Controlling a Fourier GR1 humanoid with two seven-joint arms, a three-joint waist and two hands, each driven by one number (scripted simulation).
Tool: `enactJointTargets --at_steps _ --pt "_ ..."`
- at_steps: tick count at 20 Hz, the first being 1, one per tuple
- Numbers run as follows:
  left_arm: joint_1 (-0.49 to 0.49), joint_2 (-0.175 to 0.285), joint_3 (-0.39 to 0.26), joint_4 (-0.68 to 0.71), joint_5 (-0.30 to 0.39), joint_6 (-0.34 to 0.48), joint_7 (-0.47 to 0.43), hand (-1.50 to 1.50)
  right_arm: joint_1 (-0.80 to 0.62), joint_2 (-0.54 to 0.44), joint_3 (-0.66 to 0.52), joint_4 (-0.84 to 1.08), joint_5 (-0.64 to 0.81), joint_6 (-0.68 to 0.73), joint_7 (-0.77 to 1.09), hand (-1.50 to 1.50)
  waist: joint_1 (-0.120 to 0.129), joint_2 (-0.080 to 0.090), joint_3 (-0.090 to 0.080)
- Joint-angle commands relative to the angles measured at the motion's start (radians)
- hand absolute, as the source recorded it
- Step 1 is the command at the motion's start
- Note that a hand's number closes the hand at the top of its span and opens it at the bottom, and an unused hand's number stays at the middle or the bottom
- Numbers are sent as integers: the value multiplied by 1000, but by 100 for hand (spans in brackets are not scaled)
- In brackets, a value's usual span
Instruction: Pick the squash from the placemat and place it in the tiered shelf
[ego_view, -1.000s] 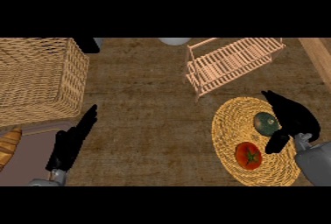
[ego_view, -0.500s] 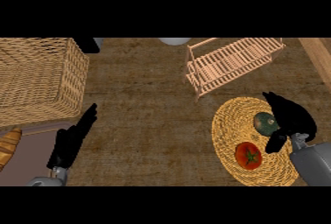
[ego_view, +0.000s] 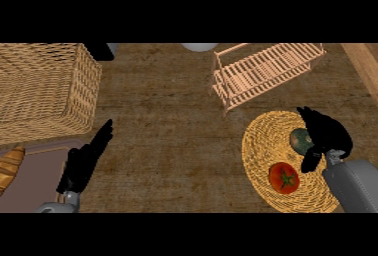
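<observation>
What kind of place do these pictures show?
Probably a kitchen counter: a squash and a tomato lie on a woven placemat, with a wooden tiered shelf and a wicker basket nearby.

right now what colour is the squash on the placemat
The squash is dark green; head view shows it best.

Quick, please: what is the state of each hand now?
Left hand: open, holding nothing.
Right hand: at the squash; grip cannot be told.

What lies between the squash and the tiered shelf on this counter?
Head view: nothing stands between them. From the squash there is only the woven placemat, then bare brown counter up to the tiered shelf.
</observation>
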Motion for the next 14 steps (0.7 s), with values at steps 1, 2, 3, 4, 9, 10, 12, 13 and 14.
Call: enactJointTargets --at_steps 1,2,3,4,9,10,12,13,14 --pt "-18 2 50 13 -8 -33 -8 0 -19 30 -38 44 58 18 -21 -150 0 0 0" --pt "-23 0 56 28 -8 -41 -9 0 -6 17 -39 61 61 14 -71 -150 0 0 0" --pt "34 -52 -11 -64 -53 17 28 0 -24 40 -47 107 74 -18 -59 -150 2 0 0" --pt "20 -30 13 -105 -35 -7 100 0 18 29 -47 51 81 -3 -68 -150 0 -1 0" --pt "-6 -63 25 -27 -64 9 35 0 -17 23 -51 133 110 -26 -178 150 -1 0 0" --pt "-22 -28 60 32 -37 -41 -25 0 -40 35 -35 154 119 -41 -207 150 0 0 0" --pt "-39 -62 29 -7 -71 -7 42 0 -133 81 -77 307 117 -97 -244 150 5 2 0" --pt "-1 -40 54 28 -55 -39 -16 0 -54 79 -59 266 134 -139 -267 150 2 1 0" --pt "-11 -45 63 60 -67 -35 -33 0 -92 72 -75 221 128 -60 -239 150 0 0 0"
